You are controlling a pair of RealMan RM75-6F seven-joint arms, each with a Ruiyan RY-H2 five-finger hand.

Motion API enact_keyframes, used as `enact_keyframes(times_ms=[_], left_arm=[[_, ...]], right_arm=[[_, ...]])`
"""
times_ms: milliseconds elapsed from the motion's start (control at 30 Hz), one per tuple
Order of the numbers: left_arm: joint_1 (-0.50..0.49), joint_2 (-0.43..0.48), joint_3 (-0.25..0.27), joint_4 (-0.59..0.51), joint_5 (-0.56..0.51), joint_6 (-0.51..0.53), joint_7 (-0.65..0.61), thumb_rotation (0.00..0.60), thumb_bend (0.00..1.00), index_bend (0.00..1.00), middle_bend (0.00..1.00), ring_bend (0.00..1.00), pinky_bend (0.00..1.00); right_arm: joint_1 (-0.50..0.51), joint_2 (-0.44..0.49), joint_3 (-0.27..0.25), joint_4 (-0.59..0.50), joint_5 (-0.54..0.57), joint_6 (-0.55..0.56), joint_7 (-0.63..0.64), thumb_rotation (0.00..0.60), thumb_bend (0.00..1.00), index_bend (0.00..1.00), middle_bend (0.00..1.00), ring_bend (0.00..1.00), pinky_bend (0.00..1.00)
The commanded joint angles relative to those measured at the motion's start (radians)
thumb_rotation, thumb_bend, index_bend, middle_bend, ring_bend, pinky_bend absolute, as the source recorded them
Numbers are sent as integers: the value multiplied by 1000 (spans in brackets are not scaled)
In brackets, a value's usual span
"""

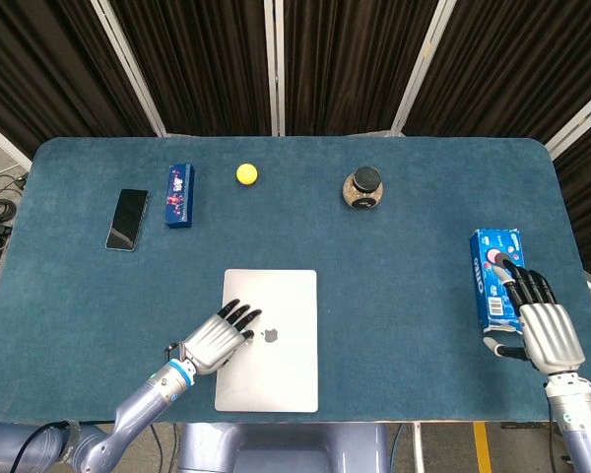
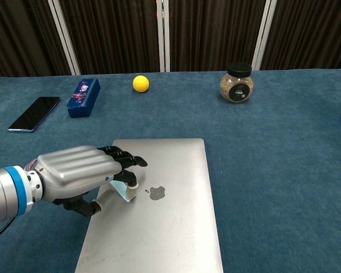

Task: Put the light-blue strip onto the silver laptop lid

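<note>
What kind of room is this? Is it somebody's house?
Probably not a house. It looks like a robot test room: a table covered in blue felt, dark curtains hung on metal frames behind it, and two robot arms, the left hand on a silver laptop.

A phone (image 1: 127, 219) lies far beyond the left hand, off to its left, a blue box (image 1: 179, 195) just beside it. A yellow ball (image 1: 246, 174) sits further back. A jar (image 1: 362, 188) stands between the hands, far back. A cookie box (image 1: 493, 276) lies under the right hand's fingertips
</note>
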State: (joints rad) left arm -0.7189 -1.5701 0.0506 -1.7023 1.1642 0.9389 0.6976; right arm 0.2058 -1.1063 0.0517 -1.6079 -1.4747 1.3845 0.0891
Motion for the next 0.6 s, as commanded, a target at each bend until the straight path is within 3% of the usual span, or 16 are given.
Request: enact_keyframes(times_ms=[33,600], left_arm=[[1,2,-3,-5,6,8,-1,600,774,331,0,0,0],[0,-4,1,-5,-10,6,1,600,775,330,0,0,0]], right_arm=[[-1,1,1,0,-1,0,1,600,0,0,0,0,0],[-7,6,8,-3,-6,-3,12,600,0,0,0,0,0]])
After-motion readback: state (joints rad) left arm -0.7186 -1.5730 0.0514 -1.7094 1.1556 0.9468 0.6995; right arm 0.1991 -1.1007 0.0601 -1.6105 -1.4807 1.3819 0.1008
